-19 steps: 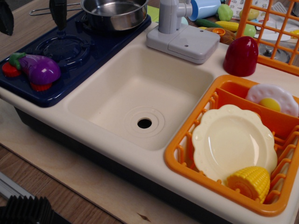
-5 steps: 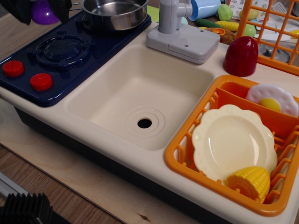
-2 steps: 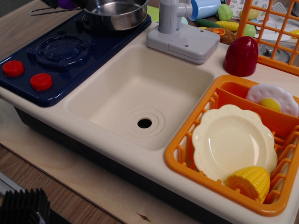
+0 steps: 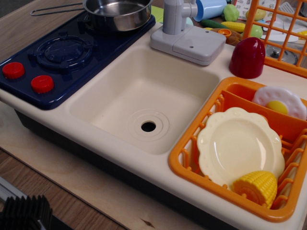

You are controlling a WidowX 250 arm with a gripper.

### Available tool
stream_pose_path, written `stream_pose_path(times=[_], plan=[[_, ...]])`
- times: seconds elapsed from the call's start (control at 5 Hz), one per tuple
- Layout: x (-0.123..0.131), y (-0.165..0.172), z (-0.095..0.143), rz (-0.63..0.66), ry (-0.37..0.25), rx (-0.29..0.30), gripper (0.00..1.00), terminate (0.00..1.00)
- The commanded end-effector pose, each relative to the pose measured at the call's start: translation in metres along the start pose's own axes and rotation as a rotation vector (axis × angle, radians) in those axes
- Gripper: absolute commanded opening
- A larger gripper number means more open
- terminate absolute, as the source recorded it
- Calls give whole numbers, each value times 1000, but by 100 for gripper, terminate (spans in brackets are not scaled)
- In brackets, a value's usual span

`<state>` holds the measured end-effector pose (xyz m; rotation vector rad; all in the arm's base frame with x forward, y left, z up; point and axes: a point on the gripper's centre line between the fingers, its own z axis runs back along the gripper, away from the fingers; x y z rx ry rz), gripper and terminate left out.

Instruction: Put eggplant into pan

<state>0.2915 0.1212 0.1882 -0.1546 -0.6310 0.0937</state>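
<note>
The shiny steel pan (image 4: 118, 14) stands on the far burner of the dark blue toy stove (image 4: 67, 52), at the top edge of the view, its thin wire handle (image 4: 55, 8) pointing left. Only the near part of the pan's inside shows, and it holds nothing there. The purple eggplant is out of view. The gripper is out of view too; only a black ridged part of the arm shows at the bottom left corner.
Two red knobs (image 4: 28, 76) sit at the stove's front left. A cream sink (image 4: 144, 100) with a grey faucet (image 4: 184, 33) is in the middle. An orange rack (image 4: 230, 158) at right holds a cream plate (image 4: 238, 146), corn and a fried egg. A dark red cup (image 4: 247, 57) stands behind.
The gripper lifted the eggplant off the stove's front left, carried it up toward the pan, and both have left the view at the top. The pan has not moved.
</note>
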Motion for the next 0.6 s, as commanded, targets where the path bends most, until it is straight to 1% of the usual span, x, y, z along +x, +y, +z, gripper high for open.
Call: stream_pose_path(times=[0.0, 0.2, 0.4], plan=[[16, -3, 5, -49, -51, -4, 100, 0], [16, -3, 5, -49, -51, -4, 100, 0], [16, -3, 5, -49, -51, -4, 100, 100]])
